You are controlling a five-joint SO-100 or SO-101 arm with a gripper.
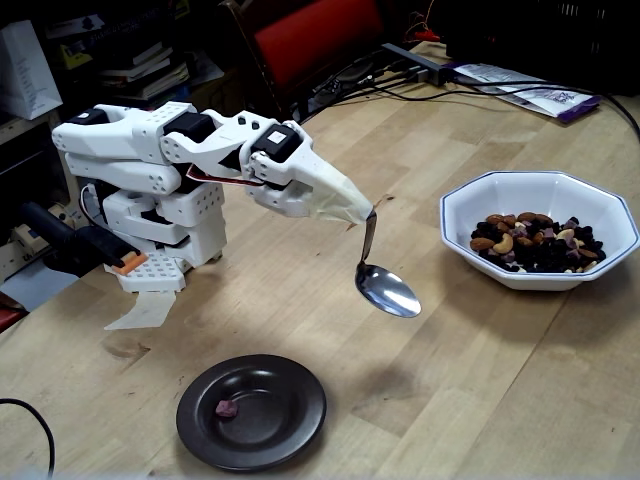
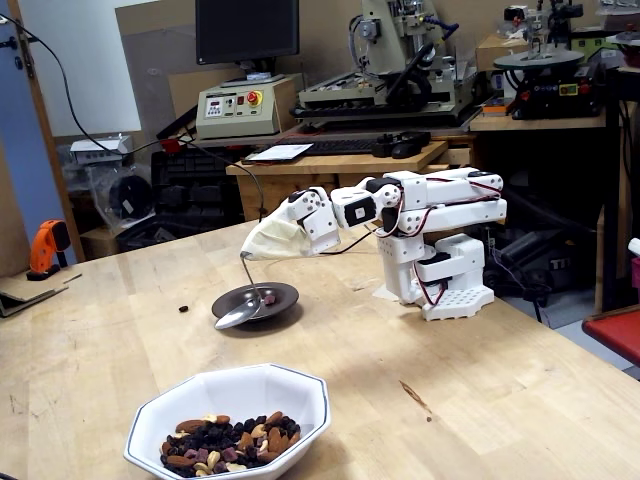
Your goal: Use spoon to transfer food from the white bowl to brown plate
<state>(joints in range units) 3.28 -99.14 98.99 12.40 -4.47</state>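
Jaws (image 1: 366,212) look clamped on the spoon (image 1: 386,289), which I see hanging above the worktop (image 1: 480,380). Bowl (image 1: 540,228) with food (image 1: 536,242) at three o'clock of it, plate (image 1: 251,411) at seven, holding one pink piece (image 1: 227,408).

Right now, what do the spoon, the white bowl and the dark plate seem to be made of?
The spoon looks like polished metal: silver, with mirror-like reflections in its bowl. The white bowl seems glazed ceramic: thick, glossy, eight-sided walls and a thin dark rim line. The dark plate is glossy, catching soft highlights; glazed ceramic is likely, though plastic cannot be ruled out. The table is bare wood with visible grain.
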